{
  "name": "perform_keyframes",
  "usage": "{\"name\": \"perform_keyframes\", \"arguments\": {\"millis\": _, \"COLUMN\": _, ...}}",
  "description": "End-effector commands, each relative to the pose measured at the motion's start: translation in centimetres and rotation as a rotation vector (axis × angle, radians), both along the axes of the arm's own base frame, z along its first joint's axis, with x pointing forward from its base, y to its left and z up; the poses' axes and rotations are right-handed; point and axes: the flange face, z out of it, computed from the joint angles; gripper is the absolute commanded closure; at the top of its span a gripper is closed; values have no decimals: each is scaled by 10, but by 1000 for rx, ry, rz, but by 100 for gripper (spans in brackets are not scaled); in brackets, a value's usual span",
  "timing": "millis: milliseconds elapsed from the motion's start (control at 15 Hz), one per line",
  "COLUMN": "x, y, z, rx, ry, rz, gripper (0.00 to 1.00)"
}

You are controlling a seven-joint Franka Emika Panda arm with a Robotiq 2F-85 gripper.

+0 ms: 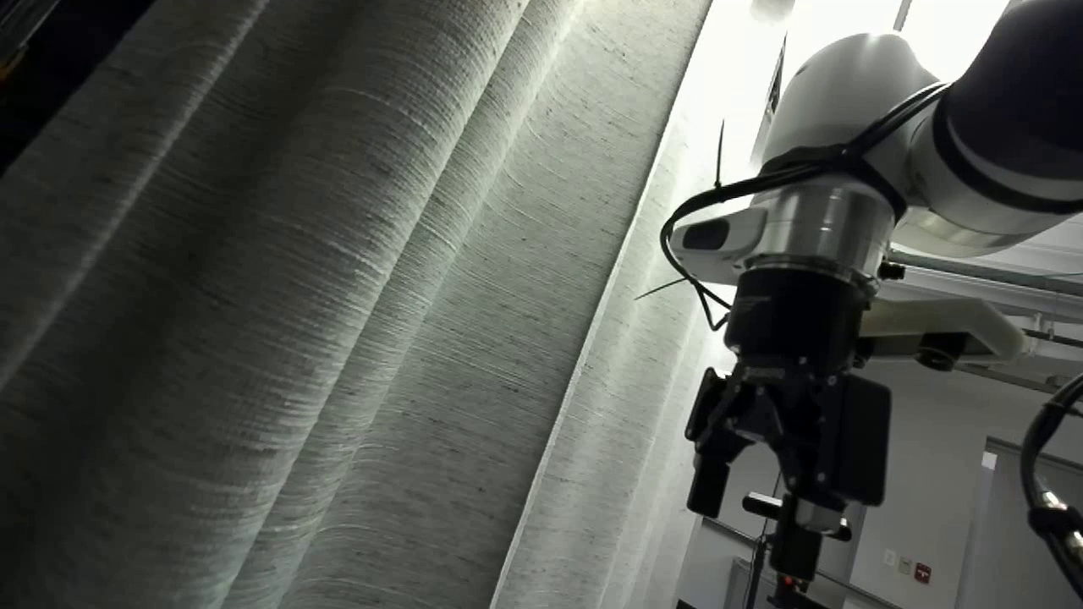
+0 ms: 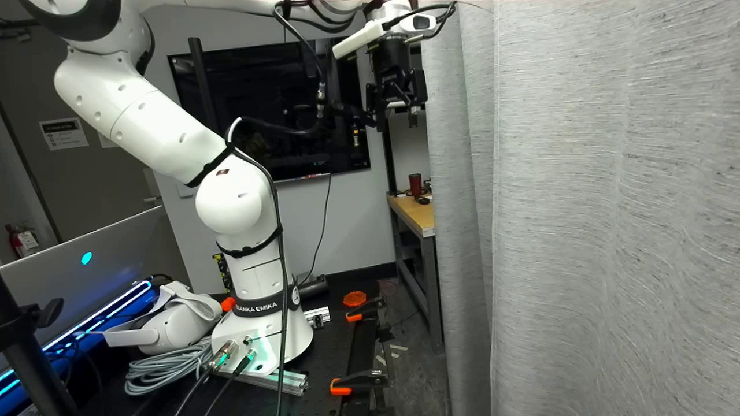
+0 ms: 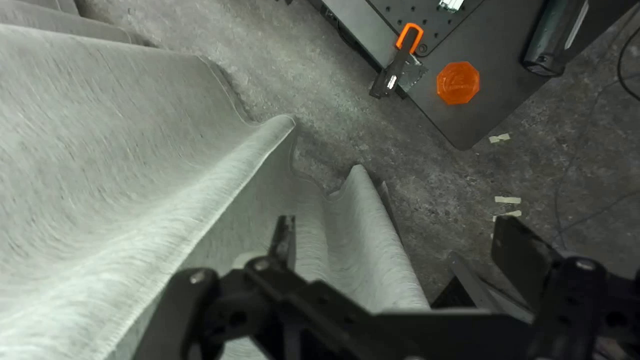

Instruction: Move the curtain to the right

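Note:
The curtain (image 1: 338, 296) is a large pale grey fabric drape with long vertical folds. It fills the left and middle in an exterior view and the right side in an exterior view (image 2: 607, 202). In the wrist view the curtain (image 3: 115, 140) covers the left and lower middle, with its bottom hem near the floor. My gripper (image 1: 753, 520) is open with its fingers pointing down and spread wide. It also shows beside the curtain's edge in an exterior view (image 2: 396, 118). In the wrist view nothing is held between the fingertips (image 3: 403, 245); curtain folds show below and beyond them.
A black table (image 3: 495, 100) bears the robot base (image 2: 266, 329), clamps (image 2: 361, 381) and an orange octagonal piece (image 3: 458, 83). A wooden workbench (image 2: 413, 214) with a red cup (image 2: 415, 185) stands partly behind the curtain. A dark screen (image 2: 260, 104) hangs on the wall.

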Motion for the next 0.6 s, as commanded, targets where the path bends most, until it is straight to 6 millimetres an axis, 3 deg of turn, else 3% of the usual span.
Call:
{"name": "perform_keyframes", "arguments": {"millis": 0, "x": -6, "y": 11, "z": 3, "rx": 6, "ry": -3, "rz": 35, "gripper": 0}}
{"name": "perform_keyframes", "arguments": {"millis": 133, "x": -12, "y": 24, "z": 7, "rx": 10, "ry": -11, "rz": 75, "gripper": 0}}
{"name": "perform_keyframes", "arguments": {"millis": 533, "x": -11, "y": 24, "z": 8, "rx": 15, "ry": -13, "rz": 87, "gripper": 0}}
